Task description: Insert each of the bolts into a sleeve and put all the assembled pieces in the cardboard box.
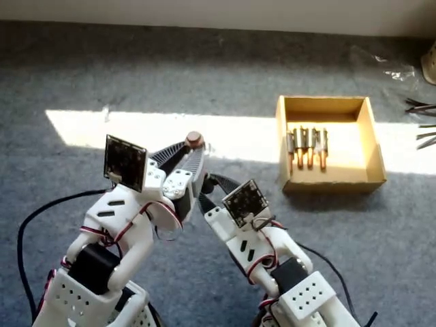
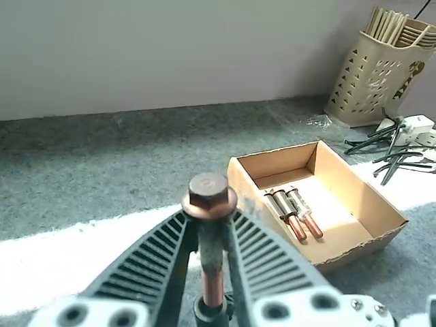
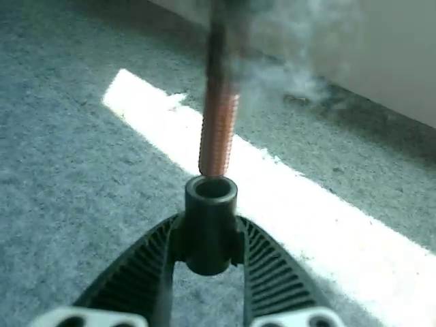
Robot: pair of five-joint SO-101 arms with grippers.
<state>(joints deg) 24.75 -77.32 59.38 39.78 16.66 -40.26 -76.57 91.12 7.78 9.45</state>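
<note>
My left gripper [image 2: 208,221] is shut on a copper-coloured bolt [image 2: 208,195], held hex head up with its threaded shank pointing down. Below it, my right gripper [image 3: 210,231] is shut on a black sleeve [image 3: 211,218] held upright. The bolt's threaded tip [image 3: 218,139] hangs right at the sleeve's open mouth. In the high view the two grippers meet left of centre, left gripper [image 1: 189,153] over right gripper [image 1: 203,192], with the bolt [image 1: 195,140] head on top. To the right stands the cardboard box [image 1: 368,126], holding several assembled pieces [image 1: 306,146].
Grey carpet with a sunlit strip runs under the arms. A beige utensil holder [image 2: 378,68] and black tools [image 2: 388,146] lie beyond the box [image 2: 371,201]. A clear plastic bag [image 1: 388,65] lies at the far right. A wall closes off the back.
</note>
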